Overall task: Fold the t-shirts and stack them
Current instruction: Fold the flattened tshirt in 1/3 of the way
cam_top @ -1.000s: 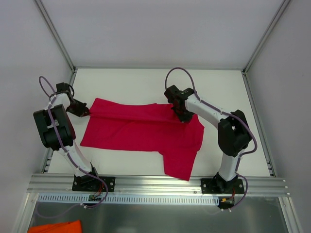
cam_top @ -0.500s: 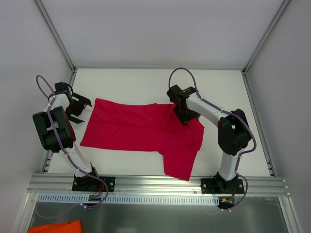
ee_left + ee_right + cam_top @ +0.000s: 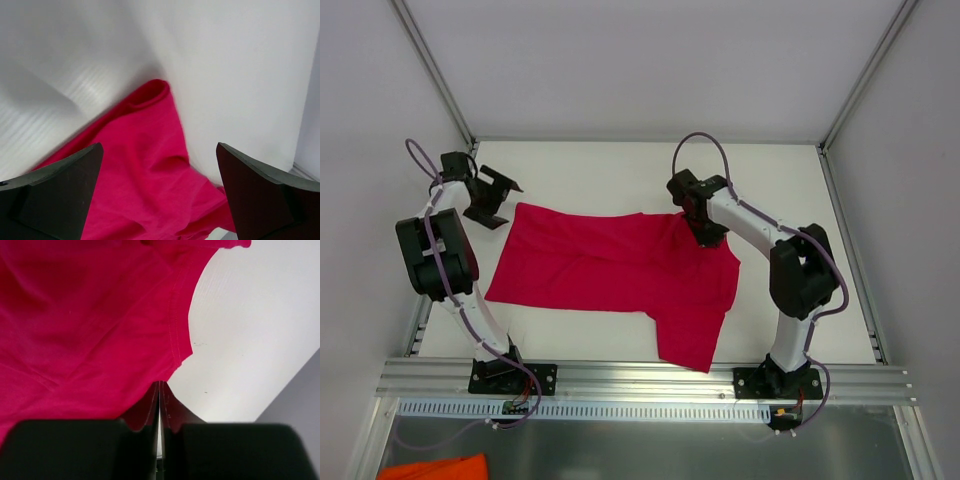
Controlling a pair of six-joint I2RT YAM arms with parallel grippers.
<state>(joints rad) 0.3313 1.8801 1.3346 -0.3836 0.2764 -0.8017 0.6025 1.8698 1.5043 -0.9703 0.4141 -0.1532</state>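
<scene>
A crimson-red t-shirt (image 3: 610, 270) lies spread flat on the white table (image 3: 610, 175), with one sleeve pointing toward the front edge. My left gripper (image 3: 503, 202) hovers open just beyond the shirt's far left corner. In the left wrist view the red cloth (image 3: 135, 170) lies below the open gripper (image 3: 157, 195), and nothing is between the fingers. My right gripper (image 3: 708, 238) is shut at the shirt's far right edge. In the right wrist view the gripper (image 3: 160, 386) meets the hemmed edge of the shirt (image 3: 90, 330). No cloth shows between its fingers.
Grey enclosure walls stand close on the left, back and right. An aluminium rail (image 3: 640, 378) runs along the front edge by the arm bases. An orange cloth (image 3: 432, 468) lies below the rail at the front left.
My left gripper let go of the shirt's far left corner, opened wide and drew back toward the far left. My right gripper opened briefly, shut again and shifted slightly back and right.
</scene>
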